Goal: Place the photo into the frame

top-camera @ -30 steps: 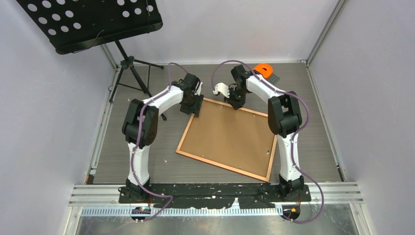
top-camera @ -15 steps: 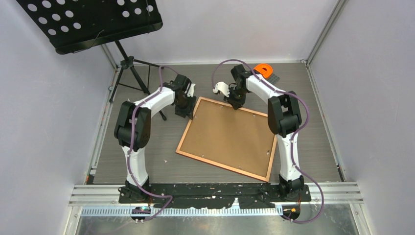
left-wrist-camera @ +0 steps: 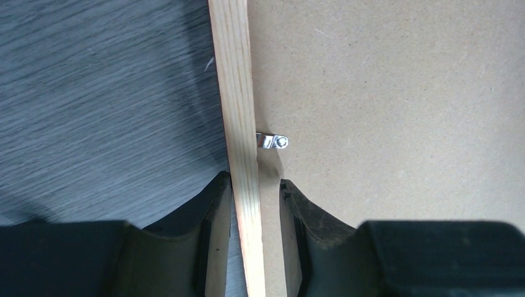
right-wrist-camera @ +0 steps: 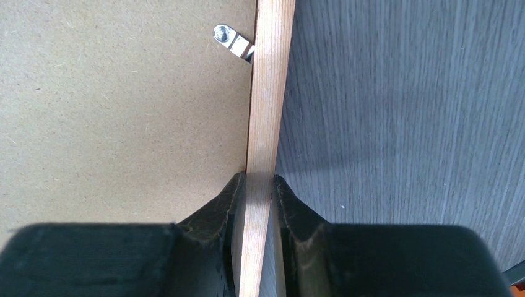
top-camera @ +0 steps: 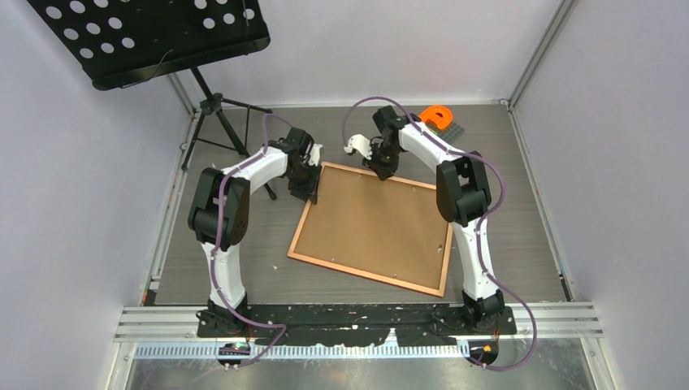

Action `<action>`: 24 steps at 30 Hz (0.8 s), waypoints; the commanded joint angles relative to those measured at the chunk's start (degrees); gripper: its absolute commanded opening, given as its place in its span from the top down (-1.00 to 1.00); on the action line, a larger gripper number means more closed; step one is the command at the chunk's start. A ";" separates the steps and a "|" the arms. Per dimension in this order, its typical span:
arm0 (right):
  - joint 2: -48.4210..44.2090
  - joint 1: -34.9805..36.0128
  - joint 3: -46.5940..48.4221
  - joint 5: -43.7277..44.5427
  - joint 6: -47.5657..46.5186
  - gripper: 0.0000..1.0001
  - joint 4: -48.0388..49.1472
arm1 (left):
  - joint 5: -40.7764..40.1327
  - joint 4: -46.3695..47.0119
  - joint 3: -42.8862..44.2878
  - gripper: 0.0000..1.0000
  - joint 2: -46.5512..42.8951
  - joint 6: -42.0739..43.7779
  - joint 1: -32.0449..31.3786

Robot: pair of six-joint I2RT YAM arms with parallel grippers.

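— Two grippers on one frame (top-camera: pixel 366 275), then. Where does it lie?

— Flat on the table (top-camera: pixel 244 244), back up, turned askew, about mid-table. A brown board (top-camera: pixel 374 219) fills it. Whether the photo sits under that board cannot be told.

— What is the left gripper (left-wrist-camera: pixel 254 180) doing?

— It is down over the left rail, near the far left corner. Its jaws are spread and straddle the wood. The outer finger (left-wrist-camera: pixel 213 204) is against the rail, and the inner finger (left-wrist-camera: pixel 297 210), on the board side, stands a sliver off it.

— And the right gripper (right-wrist-camera: pixel 259 178)?

— On the far rail, near its middle, pinching the wood with a finger pressed to each side.

— Anything near the fingers?

— A small metal clip (left-wrist-camera: pixel 271 142) just ahead of the left gripper, fixed at the rail with its tab lying on the board. The other clip (right-wrist-camera: pixel 232 40) sits on the far rail, further ahead of the right gripper.

— What else is around?

— A black music stand (top-camera: pixel 154 41) at the far left. Its perforated tray hangs high over that corner and its tripod stands on the table. One leg (top-camera: pixel 231 134) slants down behind the left arm, towards the frame's corner. Whether arm and leg touch, I cannot tell.

— On the right?

— An orange object (top-camera: pixel 437 114) at the far edge, behind the right arm and well apart from the frame.
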 commanded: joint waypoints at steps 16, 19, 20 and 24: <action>-3.70 1.12 -3.08 1.62 8.98 -0.19 8.81 | 2.50 4.32 -6.14 0.63 -3.90 -1.11 1.96; -5.60 0.37 -5.65 3.22 13.01 -0.24 11.25 | 2.86 5.01 -7.22 0.66 -4.45 -1.63 2.05; -6.46 0.07 -6.01 3.38 13.94 -0.26 12.07 | 3.08 5.16 -7.51 0.68 -4.50 -1.78 2.12; -10.00 -2.45 -8.78 2.00 20.49 -0.32 14.17 | 3.82 5.57 -8.35 0.76 -4.68 -2.31 2.21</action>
